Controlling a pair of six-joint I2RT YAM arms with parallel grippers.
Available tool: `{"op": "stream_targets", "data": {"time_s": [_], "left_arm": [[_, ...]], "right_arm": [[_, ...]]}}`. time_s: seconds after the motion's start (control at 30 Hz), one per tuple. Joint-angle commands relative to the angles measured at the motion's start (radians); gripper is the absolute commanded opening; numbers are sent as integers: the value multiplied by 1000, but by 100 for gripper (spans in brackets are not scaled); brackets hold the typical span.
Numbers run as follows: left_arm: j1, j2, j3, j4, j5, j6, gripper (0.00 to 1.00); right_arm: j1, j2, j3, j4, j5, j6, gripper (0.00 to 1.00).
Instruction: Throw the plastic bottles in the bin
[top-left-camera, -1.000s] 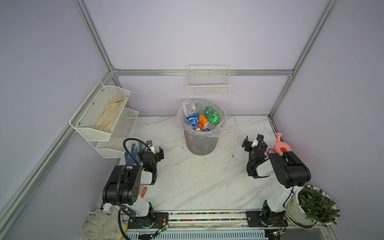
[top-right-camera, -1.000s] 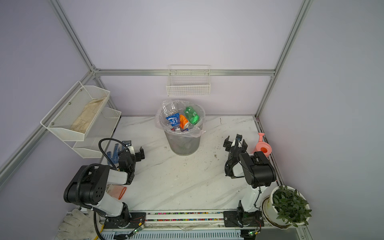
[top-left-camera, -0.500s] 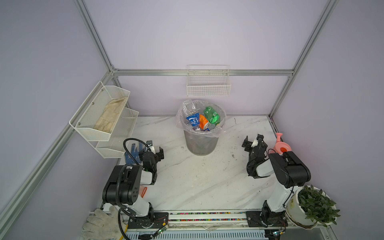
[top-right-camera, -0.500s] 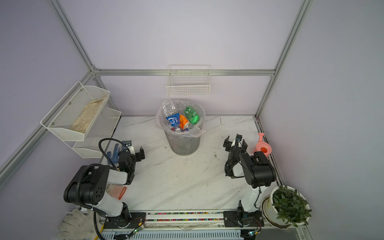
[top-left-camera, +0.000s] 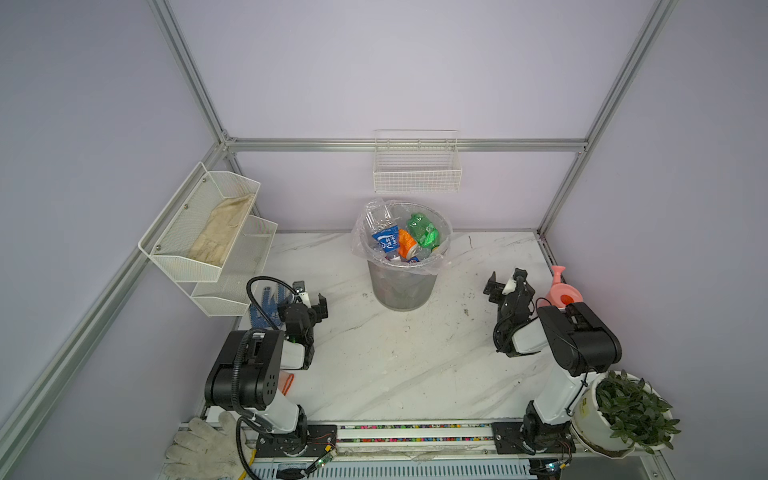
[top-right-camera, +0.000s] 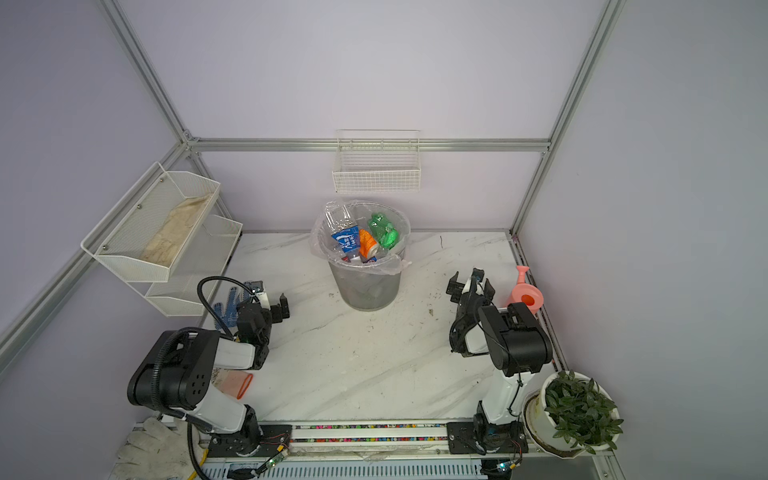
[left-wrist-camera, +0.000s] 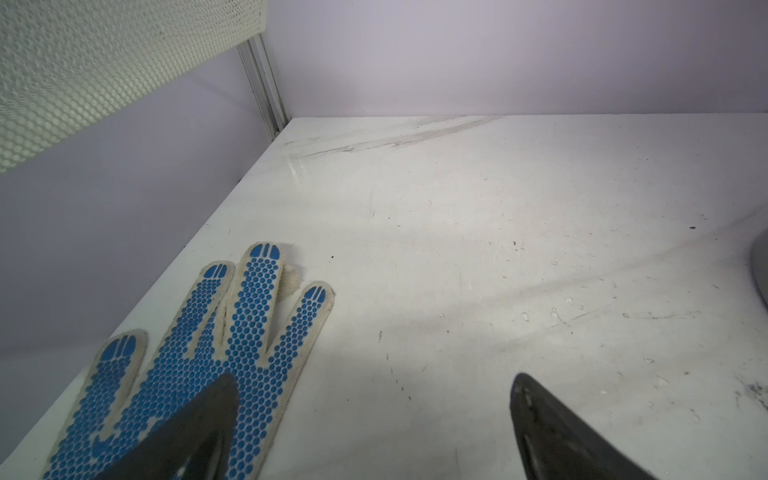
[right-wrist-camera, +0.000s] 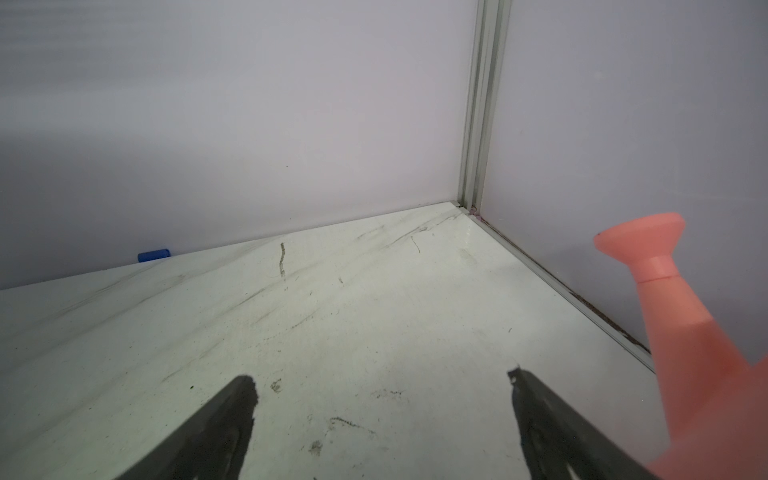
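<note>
Both top views, plastic bottles (top-left-camera: 398, 240) (top-right-camera: 358, 242) heaped in bin (top-left-camera: 401, 287) (top-right-camera: 366, 291) at tabletop (top-left-camera: 395, 365) rear centre, long axes tilted, upper ends toward far rim, left wrist view, left fingers (left-wrist-camera: 552, 432) wide, one over blue-dotted glove (left-wrist-camera: 199, 353), right wrist view, right fingers (right-wrist-camera: 540, 428) wide, holding nothing, pink watering can (right-wrist-camera: 685, 332) beside.

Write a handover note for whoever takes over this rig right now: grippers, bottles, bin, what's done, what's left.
Left gripper: open, empty, by the blue-dotted glove.
Right gripper: open, empty, beside the pink watering can.
Bottles: piled inside the lined grey bin at the back of the table; blue, orange and green ones on top.
Done: in both top views no bottle shows on the open table.
Left: check the orange-rimmed item half hidden under the left arm; I cannot tell whether it is a bottle.
</note>
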Motion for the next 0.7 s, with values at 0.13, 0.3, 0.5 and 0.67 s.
{"op": "stream_targets", "data": {"time_s": [0.13,0.3,0.5,0.67], "left_arm": [[1,-13,34,19,11,-14,100],[6,-3,36,32,24,-11,100],[5,-15,35,17,26,-13,100],[5,-10,35,20,34,-11,100]], "right_arm": [[-4,-18,-2,15,3,5,97],[-4,-18,-1,14,3,3,97],[-4,-10,6,6,0,8,97],[-4,-19,-1,9,1,7,97]]}}
